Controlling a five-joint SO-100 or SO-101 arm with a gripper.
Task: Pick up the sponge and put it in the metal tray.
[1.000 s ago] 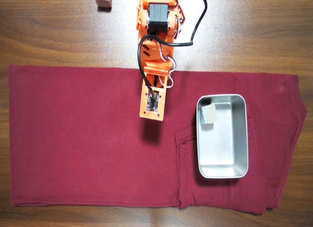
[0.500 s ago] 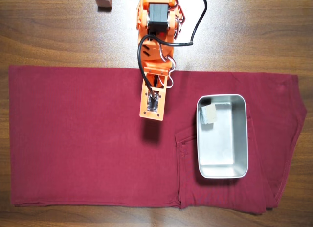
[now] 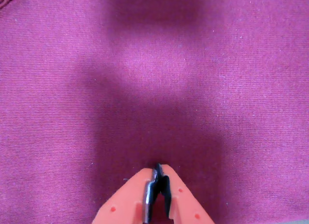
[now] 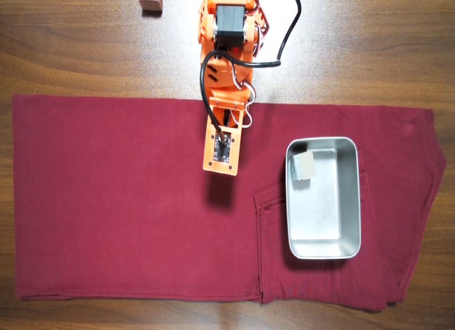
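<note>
Sponge (image 4: 306, 167) grey-beige, squarish, in shiny metal tray (image 4: 323, 241) corner; fingers (image 3: 158, 168) closed, empty.

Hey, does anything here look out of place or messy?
Little stands out. The sponge lies in the tray's upper left corner in the overhead view, the cloth is rumpled at its right end, and a pinkish block sits off the cloth.

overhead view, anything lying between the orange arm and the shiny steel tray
Nothing but bare dark red cloth between the orange arm and the shiny rectangular steel tray, seen in the overhead view.
</note>
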